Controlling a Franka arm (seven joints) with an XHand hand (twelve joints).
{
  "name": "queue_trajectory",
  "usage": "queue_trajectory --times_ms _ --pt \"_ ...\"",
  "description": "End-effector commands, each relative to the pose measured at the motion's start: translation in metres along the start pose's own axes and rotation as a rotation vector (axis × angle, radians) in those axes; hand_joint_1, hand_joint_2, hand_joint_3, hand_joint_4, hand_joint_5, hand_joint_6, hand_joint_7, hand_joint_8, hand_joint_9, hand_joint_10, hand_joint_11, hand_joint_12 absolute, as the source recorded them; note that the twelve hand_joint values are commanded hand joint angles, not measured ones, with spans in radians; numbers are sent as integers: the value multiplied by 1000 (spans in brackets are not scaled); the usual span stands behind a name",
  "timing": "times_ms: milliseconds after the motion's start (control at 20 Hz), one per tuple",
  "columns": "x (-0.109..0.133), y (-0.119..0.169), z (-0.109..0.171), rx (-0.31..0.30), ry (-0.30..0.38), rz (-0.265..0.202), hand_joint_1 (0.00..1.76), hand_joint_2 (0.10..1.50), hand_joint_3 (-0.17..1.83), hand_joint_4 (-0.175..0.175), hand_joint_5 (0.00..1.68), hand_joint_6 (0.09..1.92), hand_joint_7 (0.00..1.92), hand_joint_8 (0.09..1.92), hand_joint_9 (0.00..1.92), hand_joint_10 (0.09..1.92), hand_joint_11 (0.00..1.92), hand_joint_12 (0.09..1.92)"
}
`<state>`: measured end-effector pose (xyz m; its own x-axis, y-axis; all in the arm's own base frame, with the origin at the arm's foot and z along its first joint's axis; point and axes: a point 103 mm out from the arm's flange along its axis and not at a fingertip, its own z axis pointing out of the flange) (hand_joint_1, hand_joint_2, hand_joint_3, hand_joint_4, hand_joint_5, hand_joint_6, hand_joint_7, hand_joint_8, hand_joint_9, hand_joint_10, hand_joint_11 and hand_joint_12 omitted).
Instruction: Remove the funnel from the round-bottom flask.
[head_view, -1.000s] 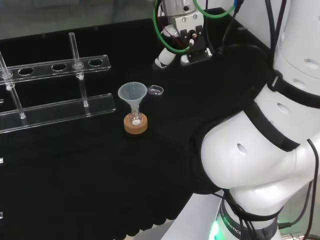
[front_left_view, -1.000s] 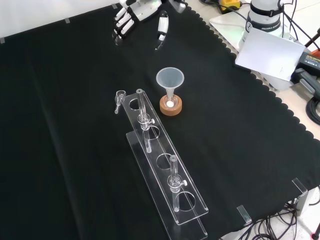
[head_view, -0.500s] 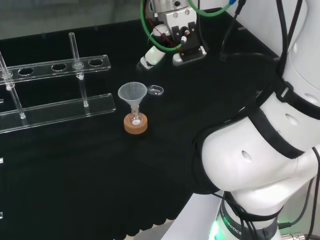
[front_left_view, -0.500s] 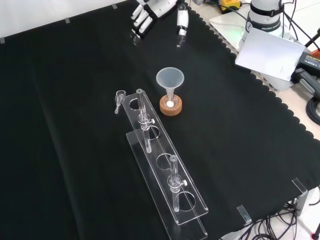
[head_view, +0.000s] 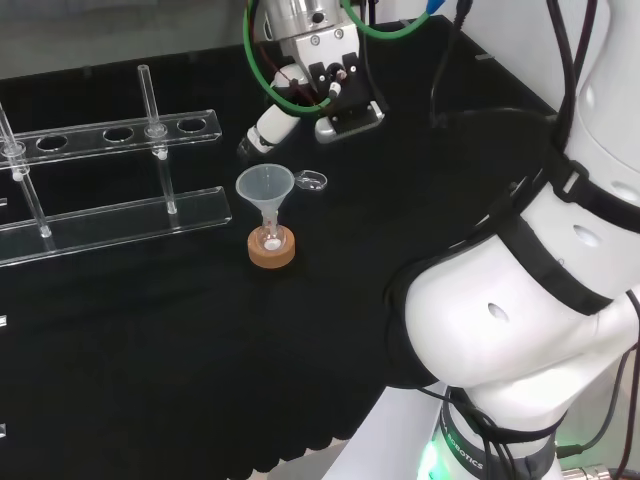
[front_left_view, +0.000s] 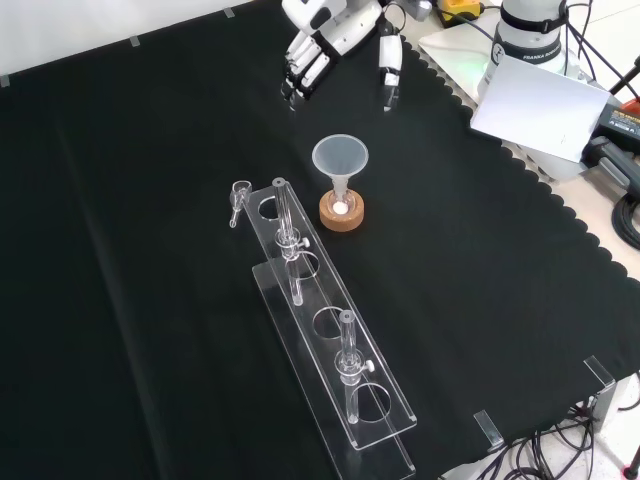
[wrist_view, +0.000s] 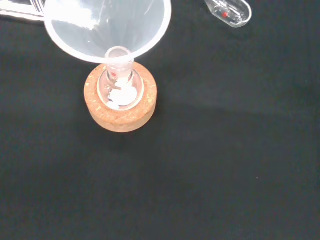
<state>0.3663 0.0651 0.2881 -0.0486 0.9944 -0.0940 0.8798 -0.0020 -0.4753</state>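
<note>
In the wrist view the funnel (wrist_view: 107, 30) is running off the picture's edge, so only part of its cone is showing, and its stem is disappearing inside the neck of the round-bottom flask (wrist_view: 119, 89), whose clear bulb is sitting hidden in the cork ring (wrist_view: 120, 107). In the head view the test-tube rack (head_view: 110, 180) near the cloth's far edge is being cut off at the view's left. In the front view the hand (front_left_view: 335, 30) is being cropped by the picture's top.
</note>
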Motion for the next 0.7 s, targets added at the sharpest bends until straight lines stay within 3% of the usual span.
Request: queue_trajectory --times_ms 50,300,700 --pt "20 10 9 39 -39 -25 343 732 96 -36 66 87 0 358 135 834 226 1476" --pt "28 21 17 69 -66 -35 424 739 84 -44 4 87 0 192 103 852 241 1473" --pt "35 36 29 64 -107 -57 457 745 78 -46 0 87 0 177 88 866 241 1476"
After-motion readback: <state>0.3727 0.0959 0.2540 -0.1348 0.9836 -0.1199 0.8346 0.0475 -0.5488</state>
